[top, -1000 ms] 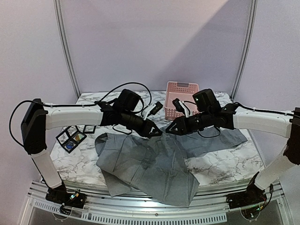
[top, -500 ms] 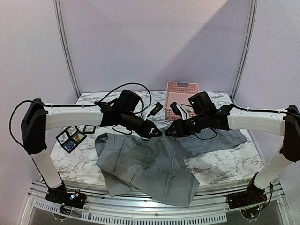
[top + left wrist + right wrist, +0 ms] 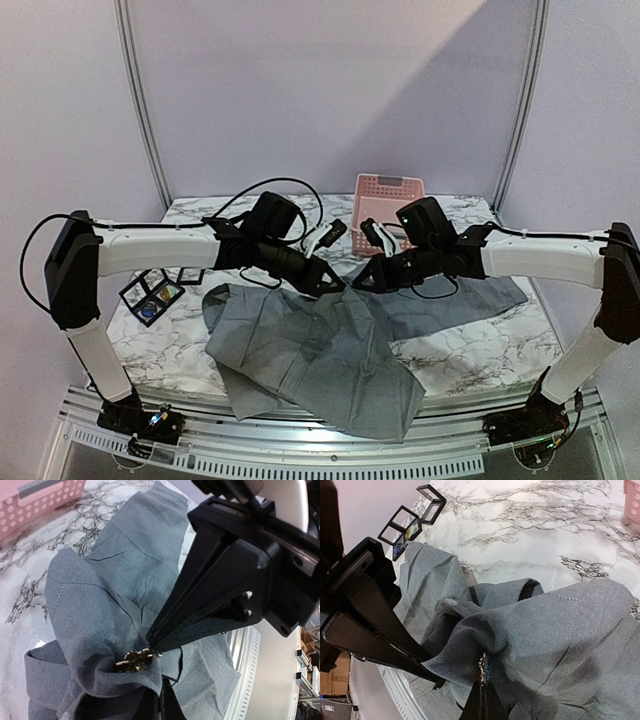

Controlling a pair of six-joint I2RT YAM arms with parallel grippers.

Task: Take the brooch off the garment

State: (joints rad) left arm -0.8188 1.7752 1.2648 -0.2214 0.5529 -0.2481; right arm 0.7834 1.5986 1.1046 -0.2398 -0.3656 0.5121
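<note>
Closing on the brooch [image 3: 137,659] is what has just happened: a second ago the right gripper [image 3: 153,647] stood with its jaws apart, slightly to the right of the pin. It has since shifted left and brought its jaws fully together. In the left wrist view its tips touch the right end of the brooch. In the right wrist view the brooch [image 3: 484,669] sits directly at the apex of the joined fingers. They appear to pinch its edge, though the contact itself is too small to confirm.

The brooch is fastened on a raised fold of the garment [image 3: 310,350]. That fold is lifted above the middle of the tabletop [image 3: 480,350], in front of the pink basket [image 3: 388,205] at the far edge. The left gripper [image 3: 335,285] has not moved. Its jaws are clamped on the bunched cloth just beneath the pin, holding the fold up and taut. The rest of the garment lies spread toward the near edge and hangs over it. Two small display boxes [image 3: 150,295] stand near the left edge, well apart from the work.

Judgement: the approach step is complete but the extraction step is not yet due. The cloth is anchored on one side and the pin is contacted on the other. If the pinch is shallow, the tips may slip off when the pull begins.
</note>
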